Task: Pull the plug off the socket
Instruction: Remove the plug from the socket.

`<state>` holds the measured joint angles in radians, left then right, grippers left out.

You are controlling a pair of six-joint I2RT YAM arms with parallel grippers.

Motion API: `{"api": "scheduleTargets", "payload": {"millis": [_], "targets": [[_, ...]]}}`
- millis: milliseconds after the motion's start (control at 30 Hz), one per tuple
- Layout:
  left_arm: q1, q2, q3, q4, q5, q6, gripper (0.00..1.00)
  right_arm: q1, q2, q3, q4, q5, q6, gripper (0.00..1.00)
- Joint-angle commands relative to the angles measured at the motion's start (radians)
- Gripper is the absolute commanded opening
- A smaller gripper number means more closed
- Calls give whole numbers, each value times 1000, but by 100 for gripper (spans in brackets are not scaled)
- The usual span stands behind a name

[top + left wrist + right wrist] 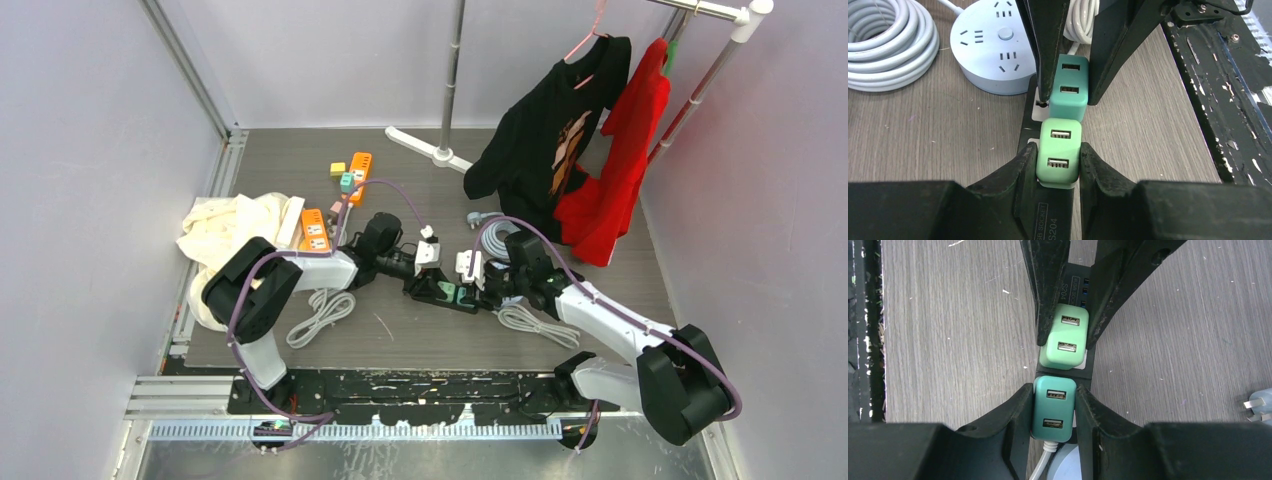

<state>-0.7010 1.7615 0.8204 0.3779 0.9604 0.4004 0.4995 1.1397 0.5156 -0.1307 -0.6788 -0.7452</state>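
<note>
Left fingers [1018, 172] clench the pale green plug [1059, 155], right fingers [1015, 412] the teal plug [1054, 410] just beside it; both sit seated in the black socket strip [1075, 290] on the bench [923, 150], likely so one grip braces while the other pulls

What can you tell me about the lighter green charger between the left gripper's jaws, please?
It is a small mint-green charger, a rounded block of smooth plastic with two USB ports on its top face. It stands upright on the black power strip, apparently plugged in. The jaws of the left gripper press its two sides. A darker teal charger sits right beside it.
</note>
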Motion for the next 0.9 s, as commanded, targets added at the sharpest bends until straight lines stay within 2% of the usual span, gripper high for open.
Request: {"api": "scheduleTargets", "payload": {"millis": [0,167,267,333,433,500,600,733,867], "targets": [[-9,3,30,-80,24,58,1,-4,-4,40,-109,-62,-71,17],[-27,-32,-12,-164,-71,152,0,-5,-11,55,-92,-39,32,2],[-34,-42,-27,-192,-109,182,0,-22,-15,66,-133,-17,18,1],[-33,-43,-39,-192,-132,190,0,-34,-17,80,-207,-6,-46,1],[-32,-40,-50,-192,-154,199,0,-36,-30,91,-367,21,-236,1],[-33,-36,-50,-192,-158,199,0,-36,-36,92,-412,24,-282,1],[-33,-25,-38,-198,-162,197,0,-32,-44,94,-374,-41,-195,1],[-38,-16,-16,-236,-170,197,0,-24,-36,103,-173,-71,55,1],[-38,-17,-15,-260,-171,196,0,-37,-26,125,-101,-60,136,1]]}}
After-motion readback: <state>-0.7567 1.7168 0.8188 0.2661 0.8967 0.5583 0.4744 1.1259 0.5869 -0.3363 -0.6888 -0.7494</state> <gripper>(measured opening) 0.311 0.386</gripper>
